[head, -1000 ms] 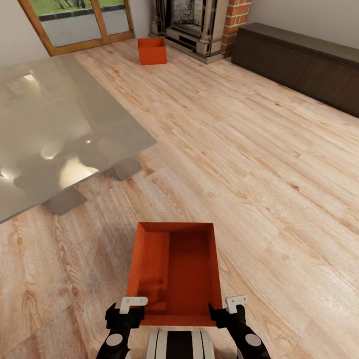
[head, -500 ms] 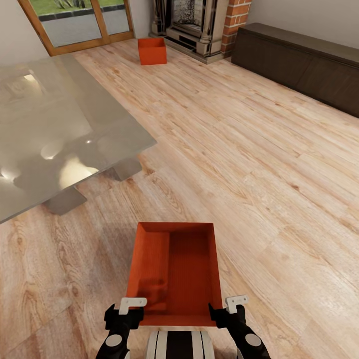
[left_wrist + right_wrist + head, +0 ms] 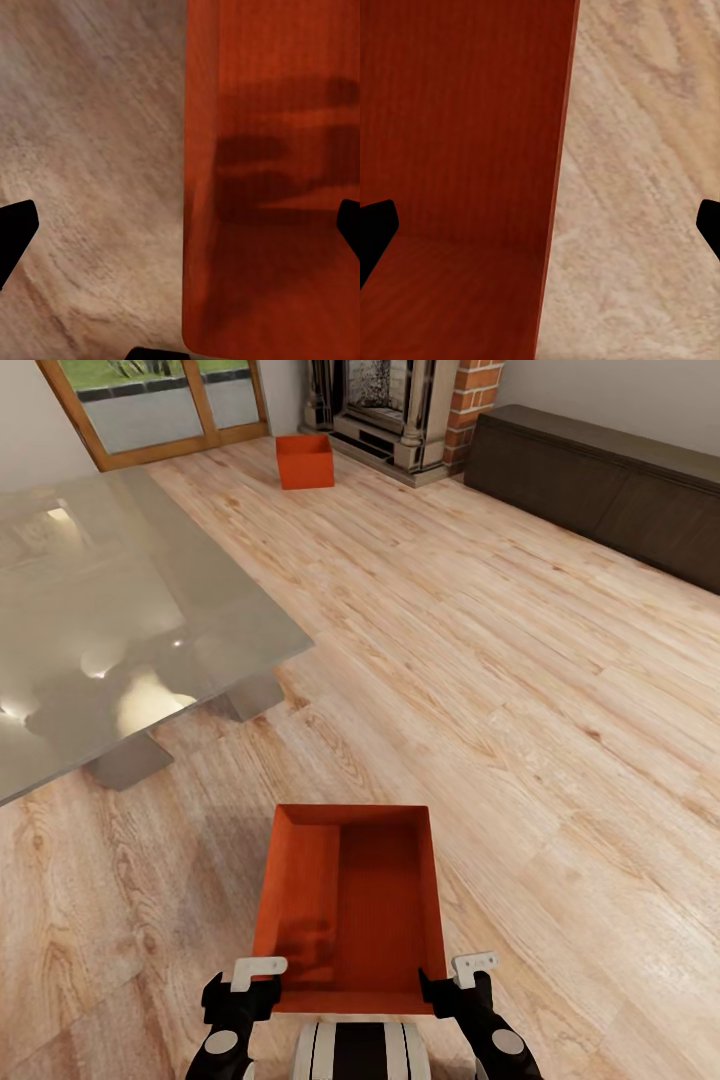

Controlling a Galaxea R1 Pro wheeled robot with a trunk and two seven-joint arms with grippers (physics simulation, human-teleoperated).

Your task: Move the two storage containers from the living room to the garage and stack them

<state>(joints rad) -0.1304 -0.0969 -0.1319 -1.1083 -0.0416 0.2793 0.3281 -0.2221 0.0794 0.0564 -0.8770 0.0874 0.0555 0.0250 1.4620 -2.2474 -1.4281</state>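
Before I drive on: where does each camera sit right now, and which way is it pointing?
Head view: from the head, forward and down over the near orange-red open-topped bin, left gripper, right gripper, far bin by the fireplace.
Left wrist view: along its dark fingertips, straddling that bin's wall.
Right wrist view: likewise, fingertips around the wall.
Shared: near bin, wood-plank floor.

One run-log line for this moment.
room: living room | near container: on wood floor, between open left gripper and right gripper | far container: by fireplace
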